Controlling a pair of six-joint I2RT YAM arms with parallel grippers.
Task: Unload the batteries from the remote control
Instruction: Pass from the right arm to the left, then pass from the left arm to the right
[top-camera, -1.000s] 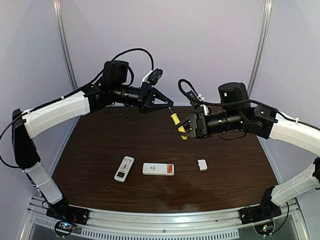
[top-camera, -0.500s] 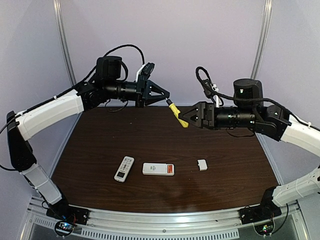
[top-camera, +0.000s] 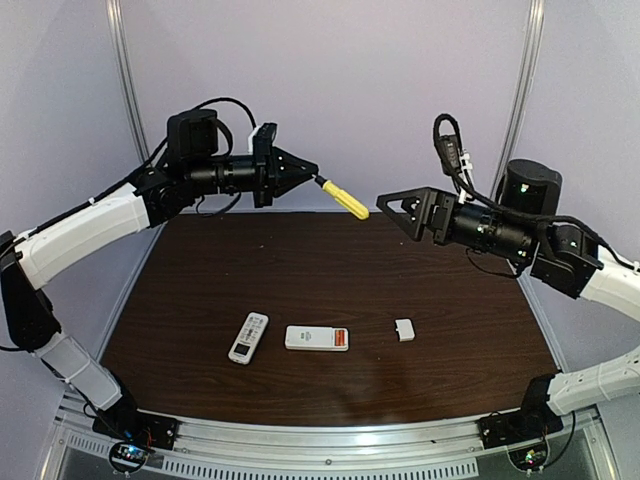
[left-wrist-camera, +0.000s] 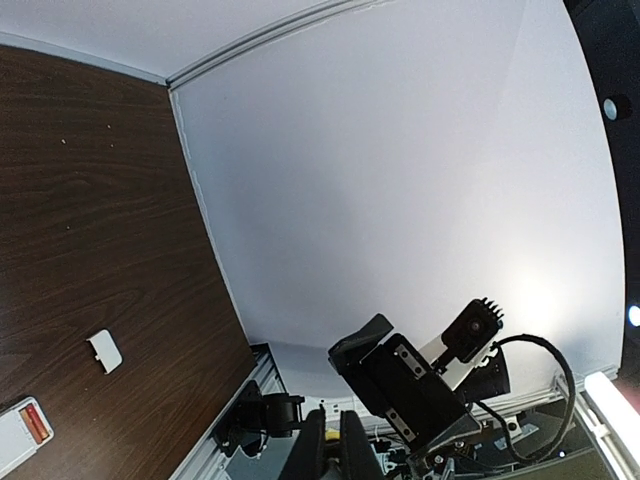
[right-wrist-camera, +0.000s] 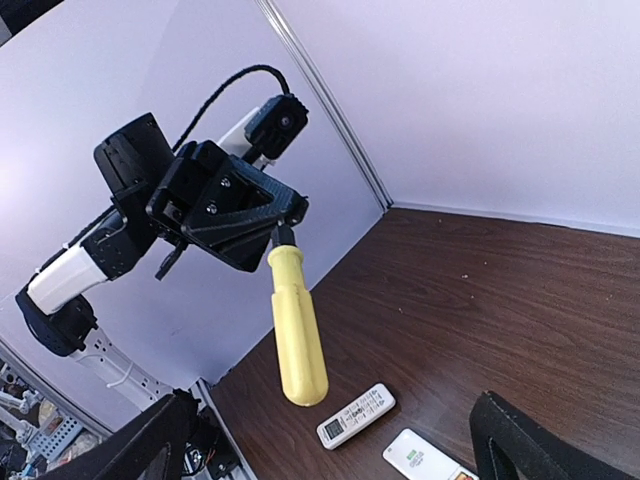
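The left gripper (top-camera: 312, 178) has its jaws pressed on the thin metal shaft of a screwdriver (top-camera: 346, 201), yellow handle pointing outward. It hangs high above and behind the open remote (top-camera: 312, 338). The right gripper (top-camera: 393, 213), jaws spread wide and empty, hovers high above and right of that remote, clear of the handle. The batteries (top-camera: 341, 339) show as an orange-red strip in the bay at that remote's right end. They look light, hard, smooth and apt to roll, probably seated snugly. Best lever one end up, then pinch across the middle. A small white cover (top-camera: 404, 330) lies to its right, a second remote (top-camera: 248, 338) just left.
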